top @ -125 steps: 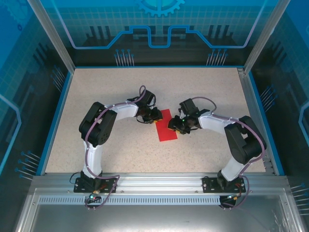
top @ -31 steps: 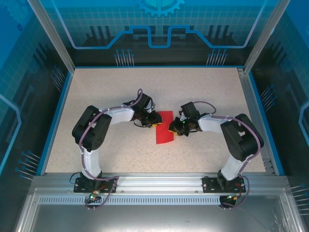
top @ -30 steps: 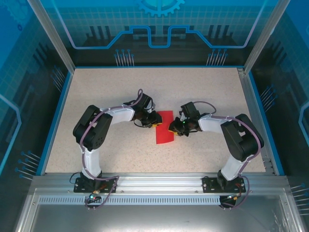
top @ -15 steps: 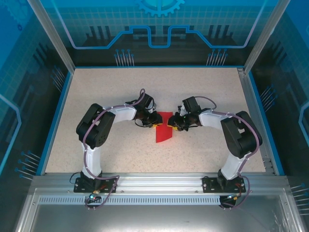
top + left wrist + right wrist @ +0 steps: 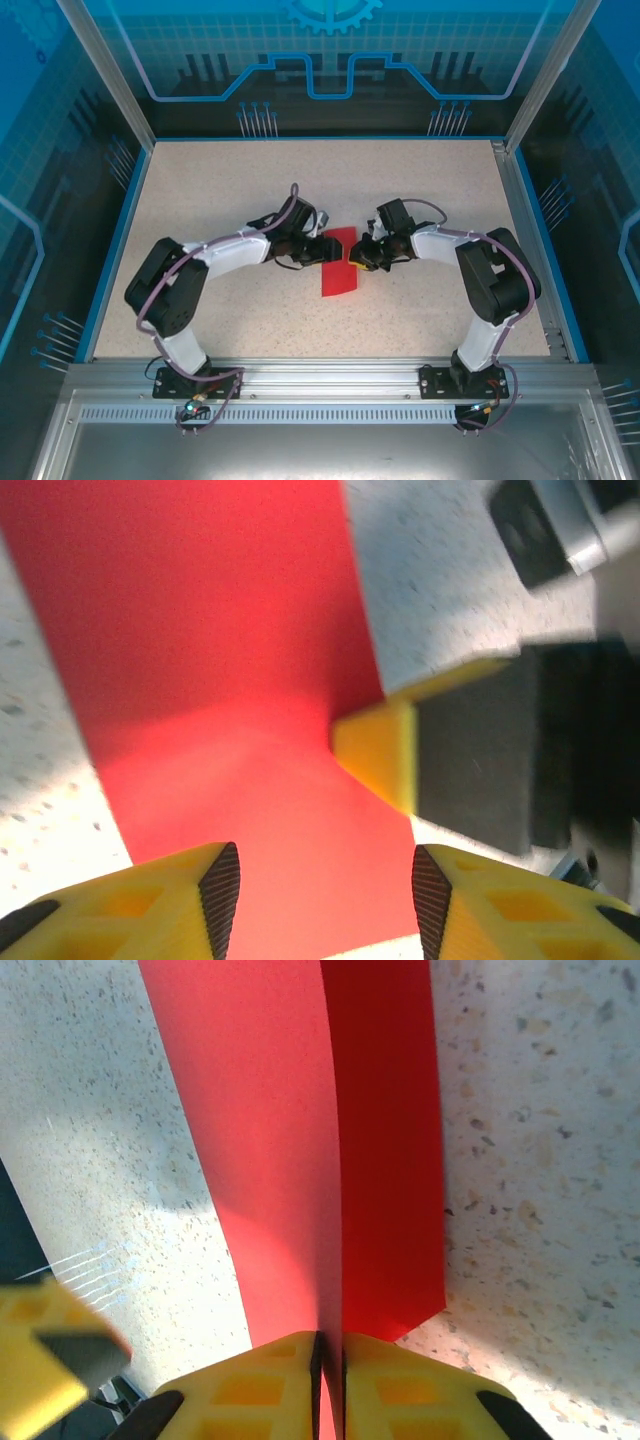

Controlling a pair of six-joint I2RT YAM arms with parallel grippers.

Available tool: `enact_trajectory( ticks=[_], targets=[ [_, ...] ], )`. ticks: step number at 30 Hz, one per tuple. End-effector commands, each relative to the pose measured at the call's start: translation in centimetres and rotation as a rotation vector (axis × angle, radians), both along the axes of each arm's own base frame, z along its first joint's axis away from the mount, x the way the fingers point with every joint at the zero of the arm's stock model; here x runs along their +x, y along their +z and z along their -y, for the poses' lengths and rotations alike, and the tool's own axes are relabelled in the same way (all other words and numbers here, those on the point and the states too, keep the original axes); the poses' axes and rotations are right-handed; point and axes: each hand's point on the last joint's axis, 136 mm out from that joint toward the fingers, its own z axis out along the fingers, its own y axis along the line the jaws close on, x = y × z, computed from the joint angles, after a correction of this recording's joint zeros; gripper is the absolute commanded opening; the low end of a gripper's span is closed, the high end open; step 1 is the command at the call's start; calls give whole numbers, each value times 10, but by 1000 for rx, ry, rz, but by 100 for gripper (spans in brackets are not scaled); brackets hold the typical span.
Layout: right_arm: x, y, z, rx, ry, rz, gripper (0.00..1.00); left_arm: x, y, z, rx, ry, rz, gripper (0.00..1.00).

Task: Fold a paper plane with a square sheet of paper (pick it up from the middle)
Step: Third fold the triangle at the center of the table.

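The square sheet of paper (image 5: pixel 338 270) is bright red and lies mid-table between both grippers. My right gripper (image 5: pixel 363 257) is shut on the sheet's right edge. In the right wrist view a flap of the sheet (image 5: pixel 270 1120) stands up and runs into my right gripper (image 5: pixel 331 1348), whose yellow fingers (image 5: pixel 400 1380) pinch it. My left gripper (image 5: pixel 323 247) sits at the sheet's left edge. It stands open (image 5: pixel 325 885) low over the sheet (image 5: pixel 200 630), with nothing held. The right gripper's yellow finger (image 5: pixel 380 752) shows just ahead of it.
The speckled table (image 5: pixel 250 190) is bordered by a blue rim and a metal frame (image 5: pixel 530 215). Both arms (image 5: pixel 215 255) (image 5: pixel 470 255) bend inward toward the middle. Open tabletop lies at the far side and along the near edge.
The right gripper has closed on the sheet's right edge. The left arm's elbow has swung left and lower, its gripper staying at the sheet.
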Motion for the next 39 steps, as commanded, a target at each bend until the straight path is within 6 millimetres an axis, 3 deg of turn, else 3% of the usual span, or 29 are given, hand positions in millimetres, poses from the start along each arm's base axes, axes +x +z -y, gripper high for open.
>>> enact_trajectory(
  ticks=[1,7,9,15,25,29,33,37,39],
  targets=[
    [3,3,2,13,10,-15,14,-26,3,6,130,-127,182,53],
    [2,1,1,7,21,-34,14,-67,-10,25,380,-316,429,53],
    [2,1,2,4,19,-35,14,-71,-12,31,441,-343,494,54],
    [3,2,2,6,16,-33,14,-65,-15,37,586,-336,611,58],
    [2,0,1,13,15,-39,15,-52,-24,47,637,-353,645,57],
    [2,-1,3,4,10,-39,15,-50,-22,46,640,-330,646,49],
    [2,-2,4,3,9,-40,15,-52,-23,42,639,-322,631,26],
    [1,-1,4,4,11,-39,15,-53,-21,39,639,-311,634,12],
    [2,-1,4,6,13,-39,16,-52,-19,38,640,-306,633,9]
  ],
)
